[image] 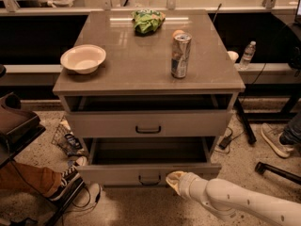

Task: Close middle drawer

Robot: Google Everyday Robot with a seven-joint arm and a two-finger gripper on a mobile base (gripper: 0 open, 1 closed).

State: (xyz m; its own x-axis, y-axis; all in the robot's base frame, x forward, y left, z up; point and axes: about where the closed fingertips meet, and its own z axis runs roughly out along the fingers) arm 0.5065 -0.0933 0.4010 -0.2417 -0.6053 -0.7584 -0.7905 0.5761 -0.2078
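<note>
The middle drawer (117, 173) is the low, pale-grey one with a shallow front panel and a small dark handle (149, 179). It stands partly pulled out of the cabinet, and its bare grey floor (146, 152) shows. My gripper (175, 179) is at the drawer's front panel, just right of the handle and touching or nearly touching it. The white arm (244, 204) comes in from the lower right. Above it is the taller grey drawer front (103, 125) with a bigger black handle, which sits nearly flush.
On the cabinet top (131, 74) are a cream bowl (83, 59), a drink can (180, 55) and a green snack bag (147, 20). A person's leg and sneaker (68, 178) are at the lower left. Another shoe (275, 140), cables and a water bottle (247, 54) are at the right.
</note>
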